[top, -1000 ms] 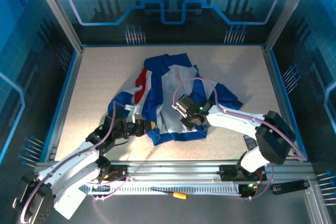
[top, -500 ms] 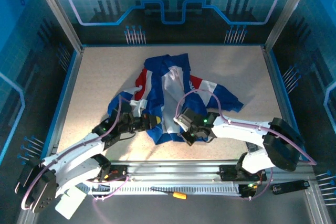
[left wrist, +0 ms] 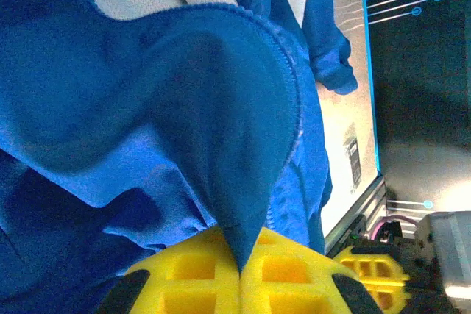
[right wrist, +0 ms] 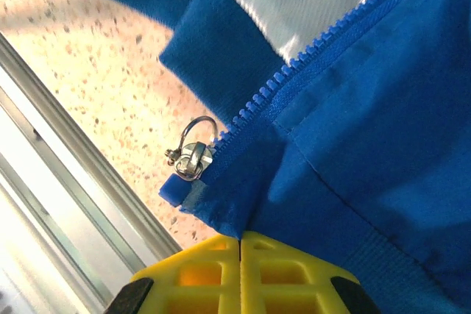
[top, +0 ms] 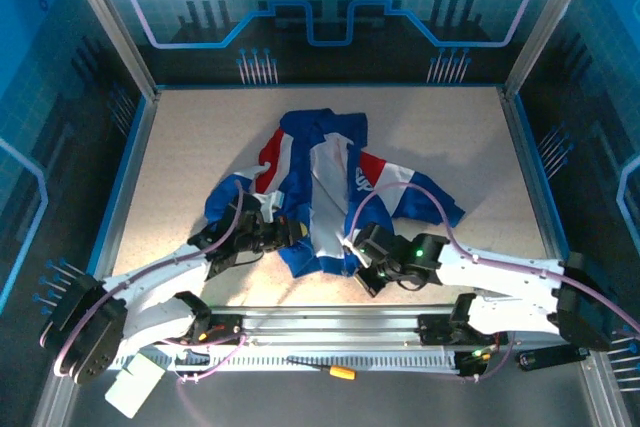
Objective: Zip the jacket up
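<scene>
The blue jacket (top: 320,182) with red and white bands lies open on the table, white lining up. My left gripper (top: 296,233) is shut on a fold of the hem at the jacket's near left edge; blue cloth (left wrist: 221,108) runs down between its yellow pads (left wrist: 184,277). My right gripper (top: 360,269) is shut on the hem's near right corner. In the right wrist view the blue zipper teeth (right wrist: 309,56) run up to the right, and the silver slider (right wrist: 190,159) sits at their bottom end, just left of my pinch.
An aluminium rail (top: 330,319) runs along the table's near edge, close under both grippers. A screwdriver with a yellow handle (top: 325,367) lies on its near side. Blue walls enclose the table (top: 190,147).
The right gripper has pulled the jacket's hem toward the near edge. The right arm has swung nearer the rail; the jacket has spread and flattened.
</scene>
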